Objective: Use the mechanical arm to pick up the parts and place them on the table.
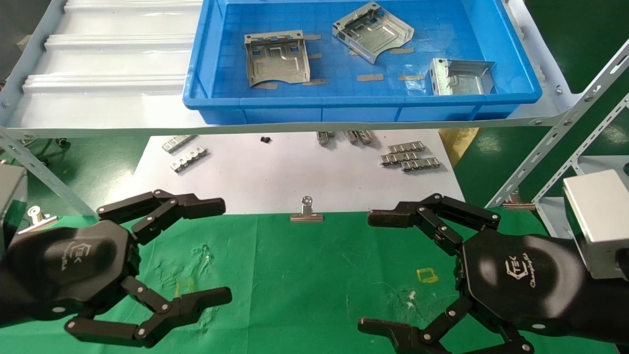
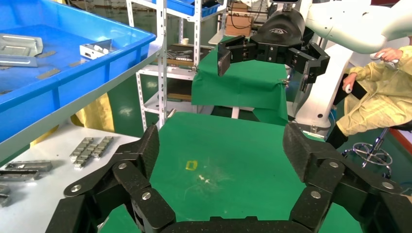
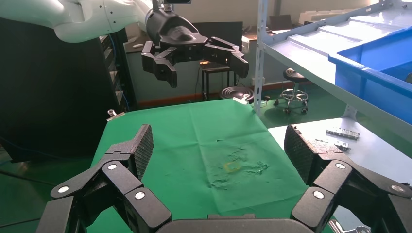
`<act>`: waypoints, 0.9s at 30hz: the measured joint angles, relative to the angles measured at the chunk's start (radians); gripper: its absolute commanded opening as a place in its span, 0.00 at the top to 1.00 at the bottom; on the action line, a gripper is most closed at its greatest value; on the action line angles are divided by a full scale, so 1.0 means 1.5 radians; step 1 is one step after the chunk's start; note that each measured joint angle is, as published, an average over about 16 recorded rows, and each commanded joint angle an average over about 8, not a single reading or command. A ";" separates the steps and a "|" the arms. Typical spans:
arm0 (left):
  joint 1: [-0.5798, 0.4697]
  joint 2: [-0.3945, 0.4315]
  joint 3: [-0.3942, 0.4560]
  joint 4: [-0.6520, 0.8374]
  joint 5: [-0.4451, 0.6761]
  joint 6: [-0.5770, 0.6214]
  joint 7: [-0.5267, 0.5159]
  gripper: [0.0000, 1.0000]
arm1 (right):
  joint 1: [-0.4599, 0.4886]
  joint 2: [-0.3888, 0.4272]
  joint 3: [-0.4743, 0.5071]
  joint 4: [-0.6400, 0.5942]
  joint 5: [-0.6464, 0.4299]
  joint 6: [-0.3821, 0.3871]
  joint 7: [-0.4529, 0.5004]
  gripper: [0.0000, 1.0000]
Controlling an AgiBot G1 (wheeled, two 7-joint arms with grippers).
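Nothing is moved yet: three parts [image 1: 277,58] lie in the blue bin [image 1: 516,73] on the shelf [image 1: 108,64], seemingly none on the green counter [image 1: 304,275]. Left gripper [image 1: 222,251] and right gripper [image 1: 366,269] (jaws apart, empty) hover over the counter below the bin's rim, with open cloth between them.

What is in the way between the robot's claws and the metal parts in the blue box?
The blue bin's front wall and the grey shelf edge stand between them. The three parts lie inside the bin, while the open left gripper and right gripper hover low over the green table.
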 measured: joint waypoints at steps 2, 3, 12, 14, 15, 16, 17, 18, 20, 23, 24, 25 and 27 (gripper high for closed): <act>0.000 0.000 0.000 0.000 0.000 0.000 0.000 1.00 | 0.000 0.000 0.000 0.000 0.000 0.000 0.000 0.00; 0.000 0.000 0.000 0.000 0.000 0.000 0.000 1.00 | 0.000 0.000 0.000 0.000 0.000 0.000 0.000 0.00; 0.000 0.000 0.000 0.000 0.000 0.000 0.000 1.00 | 0.000 0.000 0.000 0.000 0.000 0.000 0.000 0.00; 0.000 0.000 0.000 0.000 0.000 0.000 0.000 1.00 | 0.000 0.000 0.000 0.000 0.000 0.000 0.000 0.00; 0.000 0.000 0.000 0.000 0.000 0.000 0.000 1.00 | 0.000 0.000 0.000 0.000 0.000 0.000 0.000 0.00; 0.000 0.000 0.000 0.000 0.000 0.000 0.000 1.00 | 0.000 0.000 0.000 0.000 0.000 0.000 0.000 0.00; 0.000 0.000 0.000 0.000 0.000 0.000 0.000 1.00 | 0.000 0.000 0.000 0.000 0.000 0.000 0.000 0.00; 0.000 0.000 0.000 0.000 0.000 0.000 0.000 1.00 | 0.000 0.000 0.000 0.000 0.000 0.000 0.000 0.00; 0.000 0.000 0.000 0.000 0.000 0.000 0.000 1.00 | 0.000 0.000 0.000 0.000 0.000 0.000 0.000 0.00; 0.000 0.000 0.000 0.000 0.000 0.000 0.000 1.00 | 0.000 0.000 0.000 0.000 0.000 0.000 0.000 0.00; 0.000 0.000 0.000 0.000 0.000 0.000 0.000 1.00 | 0.000 0.000 0.000 0.000 0.000 0.000 0.000 0.00; 0.000 0.000 0.000 0.000 0.000 0.000 0.000 1.00 | 0.000 0.000 0.000 0.000 0.000 0.000 0.000 0.00; 0.000 0.000 0.000 0.000 0.000 0.000 0.000 1.00 | 0.000 0.000 0.000 0.000 0.000 0.000 0.000 0.00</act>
